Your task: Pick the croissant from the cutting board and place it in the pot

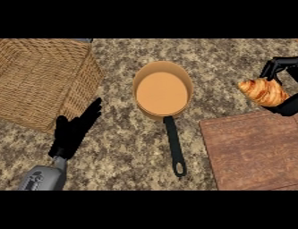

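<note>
Right hand (295, 85) at the view's right edge, fingers and thumb curled round the croissant (263, 91), holding it up above the far edge of the board (260, 150), clear of the wood. Board bare now, so pickup judged done. Left of the croissant, apart from it, an orange pot (163, 91) on the speckled counter (121, 147), black handle pointing toward the robot, nothing inside. Still to do, by the look of it: carrying the croissant leftward over the pot and letting go. Farther left, left hand (75, 129) open, fingers straight, resting beside a wicker basket (32, 78). No brand, label or writing readable anywhere.
</note>
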Controlling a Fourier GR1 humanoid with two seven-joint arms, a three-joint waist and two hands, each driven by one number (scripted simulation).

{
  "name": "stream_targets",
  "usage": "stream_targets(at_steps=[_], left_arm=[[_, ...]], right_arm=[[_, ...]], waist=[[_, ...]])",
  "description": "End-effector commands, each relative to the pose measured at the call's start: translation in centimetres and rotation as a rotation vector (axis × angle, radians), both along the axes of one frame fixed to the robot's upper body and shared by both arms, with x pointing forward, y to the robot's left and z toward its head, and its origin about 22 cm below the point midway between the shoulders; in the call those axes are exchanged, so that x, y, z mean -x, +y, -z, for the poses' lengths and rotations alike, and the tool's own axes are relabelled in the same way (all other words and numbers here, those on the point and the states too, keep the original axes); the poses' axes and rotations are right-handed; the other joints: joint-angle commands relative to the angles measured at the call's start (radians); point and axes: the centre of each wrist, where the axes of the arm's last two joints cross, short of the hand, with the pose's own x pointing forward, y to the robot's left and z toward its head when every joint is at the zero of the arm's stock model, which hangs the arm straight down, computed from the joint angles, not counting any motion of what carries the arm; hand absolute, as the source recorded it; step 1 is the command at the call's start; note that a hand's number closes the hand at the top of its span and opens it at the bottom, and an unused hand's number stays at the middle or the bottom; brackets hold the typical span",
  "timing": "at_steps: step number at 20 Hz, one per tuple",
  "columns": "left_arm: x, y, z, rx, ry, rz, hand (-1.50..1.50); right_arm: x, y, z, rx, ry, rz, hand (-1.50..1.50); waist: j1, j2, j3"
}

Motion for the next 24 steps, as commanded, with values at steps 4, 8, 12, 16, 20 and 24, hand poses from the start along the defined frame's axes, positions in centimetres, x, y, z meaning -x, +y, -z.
stream_targets(at_steps=[4,8,12,16,20,24], left_arm=[[1.8,-0.8,0.9,-0.002,0.023,-0.016,0.0],[0.1,0.1,1.4,0.008,0.029,-0.022,0.0],[0.1,2.0,0.1,-0.002,0.028,-0.039,0.0],[1.0,1.2,0.9,0.012,0.034,-0.031,0.0],[0.6,1.0,0.1,0.009,0.026,-0.036,0.0],[1.9,-0.3,-0.6,-0.008,0.023,-0.031,0.0]], right_arm=[[-3.2,1.4,-3.6,0.019,-0.138,-0.118,1.5],[-5.3,5.7,-7.2,0.104,-0.175,-0.132,1.5],[-6.3,8.8,-10.3,0.162,-0.188,-0.147,1.5],[-6.8,13.5,-11.6,0.257,-0.195,-0.188,1.5],[-6.9,19.7,-11.5,0.348,-0.214,-0.205,1.5],[-6.2,24.1,-10.6,0.423,-0.242,-0.226,1.5]], waist=[[-0.02,-0.01,-0.002],[-0.04,-0.013,-0.004],[-0.044,-0.016,-0.004],[-0.046,-0.017,-0.004],[-0.041,-0.017,-0.004],[-0.041,-0.019,-0.004]])
